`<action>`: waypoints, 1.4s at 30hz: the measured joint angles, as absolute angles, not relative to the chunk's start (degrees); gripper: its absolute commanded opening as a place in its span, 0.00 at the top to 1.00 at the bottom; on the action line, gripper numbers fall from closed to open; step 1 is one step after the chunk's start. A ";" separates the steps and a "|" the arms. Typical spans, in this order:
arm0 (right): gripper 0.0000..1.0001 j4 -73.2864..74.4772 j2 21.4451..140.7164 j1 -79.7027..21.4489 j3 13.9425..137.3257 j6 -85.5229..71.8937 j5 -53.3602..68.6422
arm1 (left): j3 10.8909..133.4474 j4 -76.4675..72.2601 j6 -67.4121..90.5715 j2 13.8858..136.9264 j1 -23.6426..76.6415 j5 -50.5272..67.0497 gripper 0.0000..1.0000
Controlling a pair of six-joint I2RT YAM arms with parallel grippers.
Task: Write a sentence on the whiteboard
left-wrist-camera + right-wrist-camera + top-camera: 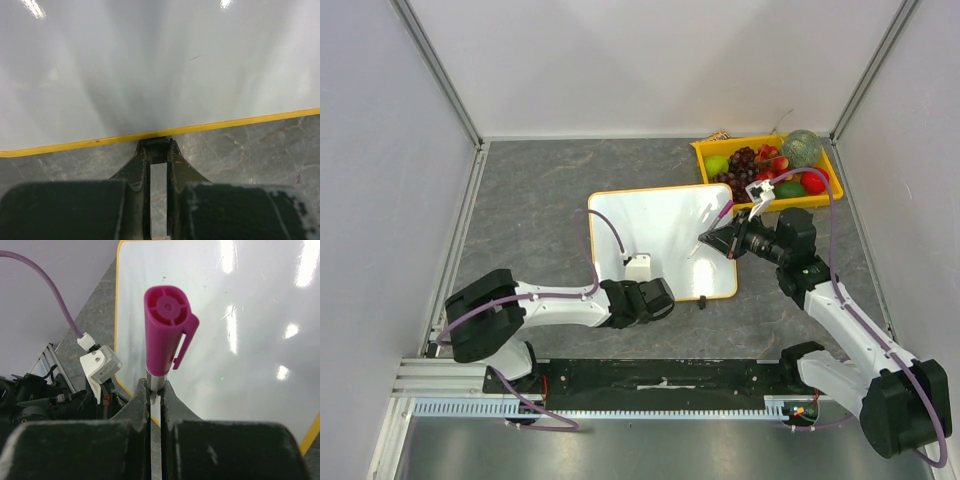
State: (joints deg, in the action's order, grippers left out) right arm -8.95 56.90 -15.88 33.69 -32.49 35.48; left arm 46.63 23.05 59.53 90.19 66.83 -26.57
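The whiteboard point(655, 225) lies flat on the grey table, white with a yellow rim. No writing shows on it in any view. My left gripper point(638, 283) is at its near edge. In the left wrist view the left gripper point(158, 145) is shut on a small black clip at the yellow rim point(225, 123). My right gripper point(728, 240) hovers over the board's right part, shut on a marker point(712, 232). In the right wrist view the marker's magenta cap end point(167, 330) points at the camera above the right gripper point(156, 386). Its other end is hidden.
A yellow fruit tray point(701, 150) with grapes and other fruit stands at the back right, just behind the right gripper. A second black clip point(703, 301) sits on the board's near edge. Grey walls close in the table on three sides.
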 measured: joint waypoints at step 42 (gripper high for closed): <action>1.00 -6.33 53.30 -15.84 35.73 -31.88 35.75 | 54.06 27.70 64.40 92.68 82.15 -16.86 0.27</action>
